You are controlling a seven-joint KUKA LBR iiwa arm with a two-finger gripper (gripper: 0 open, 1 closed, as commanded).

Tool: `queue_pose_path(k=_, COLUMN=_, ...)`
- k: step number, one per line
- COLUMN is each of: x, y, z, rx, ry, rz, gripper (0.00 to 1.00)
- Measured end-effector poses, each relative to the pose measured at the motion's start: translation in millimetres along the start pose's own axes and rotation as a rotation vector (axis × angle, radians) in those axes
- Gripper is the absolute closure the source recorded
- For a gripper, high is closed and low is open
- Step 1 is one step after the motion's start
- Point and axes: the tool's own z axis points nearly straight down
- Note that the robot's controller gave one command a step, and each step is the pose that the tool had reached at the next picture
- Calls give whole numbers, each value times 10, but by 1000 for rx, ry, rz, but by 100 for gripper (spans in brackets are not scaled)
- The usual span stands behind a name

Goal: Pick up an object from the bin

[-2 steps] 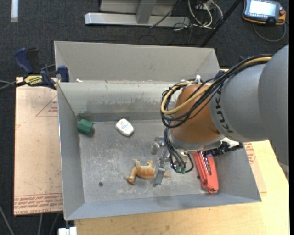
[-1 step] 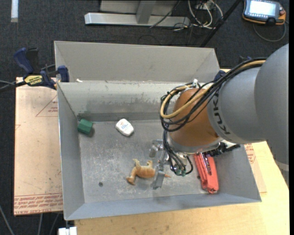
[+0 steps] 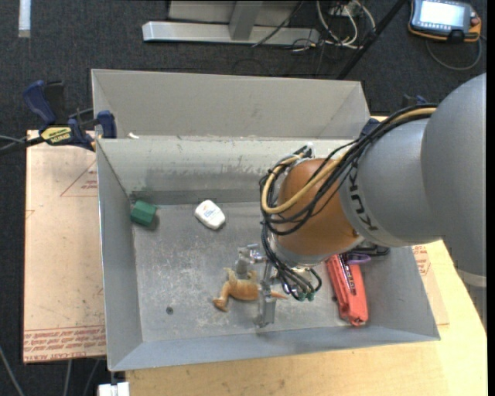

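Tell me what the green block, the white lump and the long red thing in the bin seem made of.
The green block: probably foam or soft plastic, matt, no glints. The white lump: likely smooth plastic, rounded, with a faint sheen. The long red thing: likely glossy plastic, bright highlights along it.

Looks like a robotics lab: a KUKA arm (image 3: pixel 418 178) over a grey metal bin (image 3: pixel 116 255), dark carpet (image 3: pixel 62 46), loose cables (image 3: pixel 340 27) and a teach pendant (image 3: pixel 445 17) well behind the claw (image 3: pixel 261 290).

The bin (image 3: pixel 174 278) is matt grey metal, scuffed. The long red object (image 3: pixel 349 294) looks like glossy plastic; the tan piece (image 3: pixel 236 291) looks rubbery.
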Motion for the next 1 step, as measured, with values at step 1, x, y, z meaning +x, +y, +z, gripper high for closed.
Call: queue_pose_path(k=1, x=10, y=265, z=149, rx=-1, ry=0, rz=416, gripper=100)
